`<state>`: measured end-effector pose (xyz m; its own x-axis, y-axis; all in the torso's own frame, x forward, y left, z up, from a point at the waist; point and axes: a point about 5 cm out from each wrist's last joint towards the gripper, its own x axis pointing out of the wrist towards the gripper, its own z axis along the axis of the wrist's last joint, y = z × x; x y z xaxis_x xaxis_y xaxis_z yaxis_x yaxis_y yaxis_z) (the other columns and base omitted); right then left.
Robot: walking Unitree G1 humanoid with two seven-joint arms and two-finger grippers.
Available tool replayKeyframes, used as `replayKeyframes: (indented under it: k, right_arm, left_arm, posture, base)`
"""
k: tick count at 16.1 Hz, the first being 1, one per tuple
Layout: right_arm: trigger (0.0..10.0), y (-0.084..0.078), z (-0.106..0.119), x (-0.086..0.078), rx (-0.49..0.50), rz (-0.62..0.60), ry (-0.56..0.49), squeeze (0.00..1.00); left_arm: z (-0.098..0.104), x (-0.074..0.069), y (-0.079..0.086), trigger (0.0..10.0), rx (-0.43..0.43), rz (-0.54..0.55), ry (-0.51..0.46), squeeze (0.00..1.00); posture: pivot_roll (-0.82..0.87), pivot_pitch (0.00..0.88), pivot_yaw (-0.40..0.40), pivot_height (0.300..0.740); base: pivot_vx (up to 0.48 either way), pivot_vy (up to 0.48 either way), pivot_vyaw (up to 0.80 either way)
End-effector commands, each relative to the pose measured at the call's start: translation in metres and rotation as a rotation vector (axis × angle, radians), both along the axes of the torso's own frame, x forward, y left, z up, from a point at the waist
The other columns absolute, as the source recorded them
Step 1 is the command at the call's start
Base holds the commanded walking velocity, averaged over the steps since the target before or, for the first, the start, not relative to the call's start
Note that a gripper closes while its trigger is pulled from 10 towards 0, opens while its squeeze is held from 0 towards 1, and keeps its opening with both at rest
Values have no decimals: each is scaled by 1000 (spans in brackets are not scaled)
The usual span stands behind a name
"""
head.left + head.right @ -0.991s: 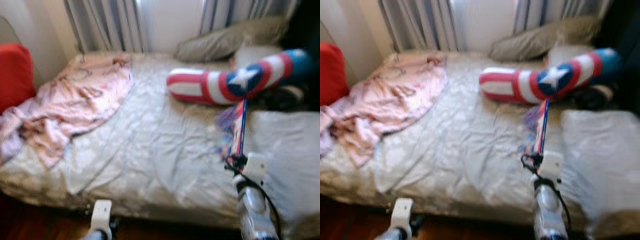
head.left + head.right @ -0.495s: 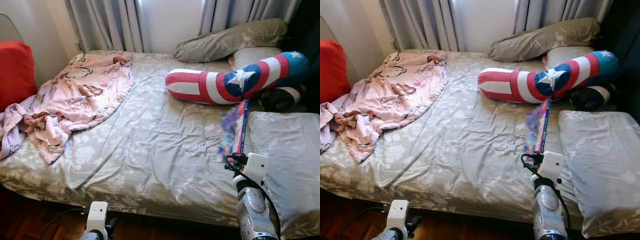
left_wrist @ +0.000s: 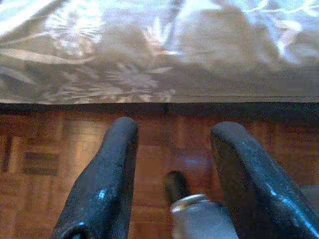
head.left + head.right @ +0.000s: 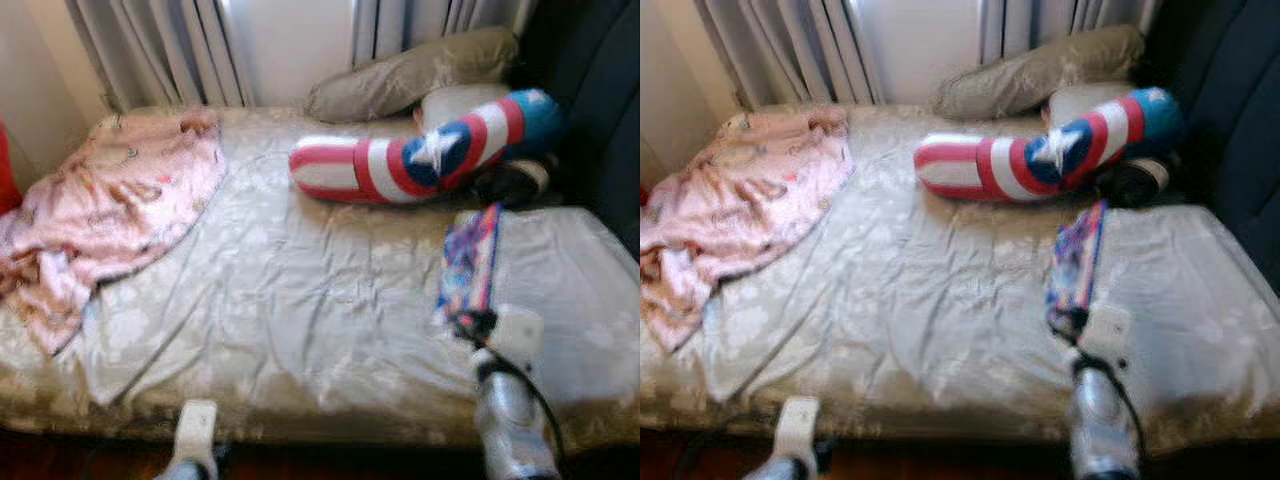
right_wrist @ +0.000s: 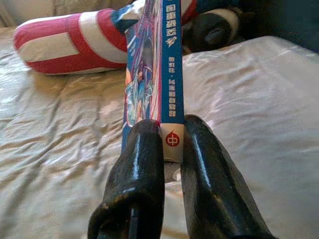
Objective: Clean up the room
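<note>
My right gripper [image 5: 172,137] is shut on the spine of a thin colourful book [image 5: 157,64], holding it on edge above the bed's grey sheet [image 4: 300,290]. From the head, the book [image 4: 468,262] stands over the right side of the bed, in front of a red, white and blue bolster with a star [image 4: 420,160]. A crumpled pink blanket [image 4: 100,215] lies on the bed's left part. My left gripper [image 3: 174,149] hangs low by the bed's front edge, open, over the wooden floor [image 3: 40,149].
A grey pillow [image 4: 410,75] and a white one [image 4: 455,100] lie at the head of the bed under the curtains [image 4: 160,45]. A dark round thing [image 4: 510,182] sits under the bolster's right end. A dark headboard stands at the right.
The whole view has swung to the right, so the red cushion has slid almost out at the left. The book tilts more flat-faced toward me, still held by the right gripper.
</note>
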<state>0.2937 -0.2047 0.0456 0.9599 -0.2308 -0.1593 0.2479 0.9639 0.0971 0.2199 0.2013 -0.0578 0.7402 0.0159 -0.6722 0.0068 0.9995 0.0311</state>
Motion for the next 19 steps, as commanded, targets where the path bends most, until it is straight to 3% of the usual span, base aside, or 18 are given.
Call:
replayKeyframes:
  k: [1, 14, 19]
  right_arm:
    - [10000, 7, 7, 5, 0, 24, -39, 0]
    - [10000, 9, -1, 3, 5, 33, 18, 0]
    - [10000, 10, -4, 2, -28, 57, 42, 0]
  left_arm:
    - [-3, -7, 8, 10000, 21, 8, 21, 0]
    - [-5, -10, 7, 10000, -2, 26, 30, 0]
    - [-6, -12, 7, 10000, -7, 33, 29, 0]
  posture:
    - [-31, 69, 19, 740]
    - [-32, 73, 12, 740]
    - [-30, 74, 9, 740]
  base:
    - [0, 0, 0]
    - [0, 0, 0]
    - [314, 0, -265]
